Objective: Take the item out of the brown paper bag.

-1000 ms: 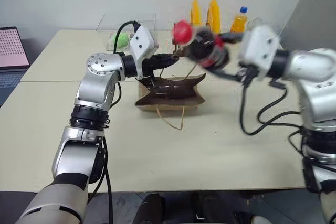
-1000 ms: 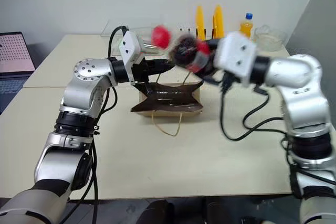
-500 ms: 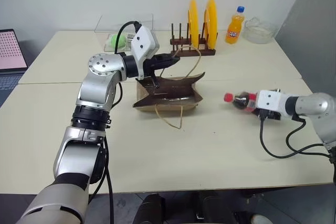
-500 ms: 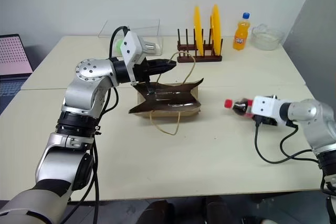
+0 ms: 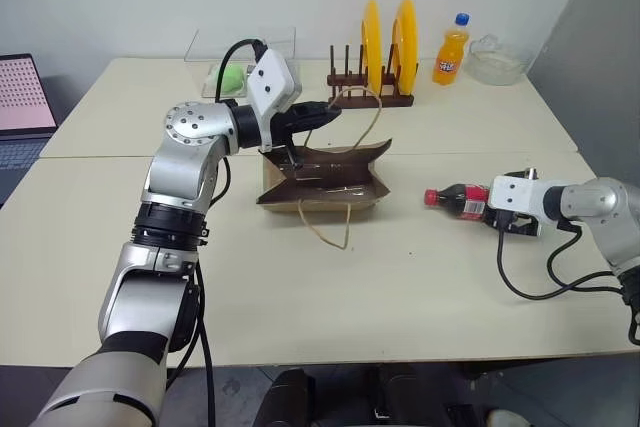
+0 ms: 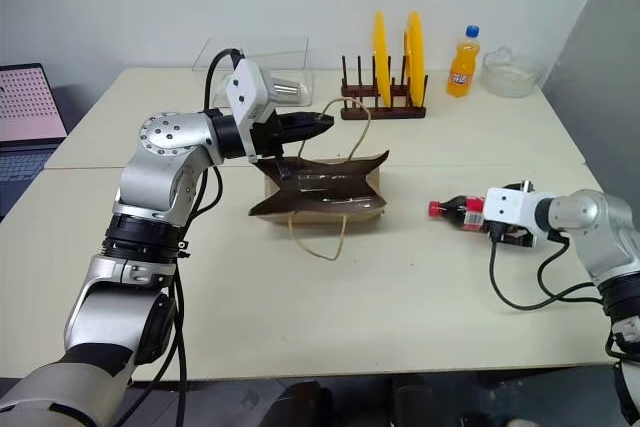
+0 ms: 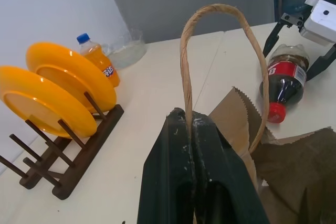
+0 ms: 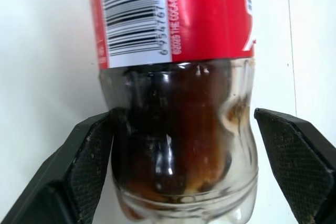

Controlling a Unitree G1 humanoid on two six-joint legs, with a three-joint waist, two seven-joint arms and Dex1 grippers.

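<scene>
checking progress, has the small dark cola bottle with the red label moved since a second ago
Yes. The small dark cola bottle was up in the air above the brown paper bag; it has gone down and rightward and now lies on the table, right of the bag.

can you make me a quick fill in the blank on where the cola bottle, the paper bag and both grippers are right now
1. The small dark cola bottle with a red label lies on its ____ on the table.
2. The left gripper is shut on the creased brown paper bag's cord ____.
3. The right gripper is ____ around the bottle's base.

Missing words: side; handle; open
</scene>
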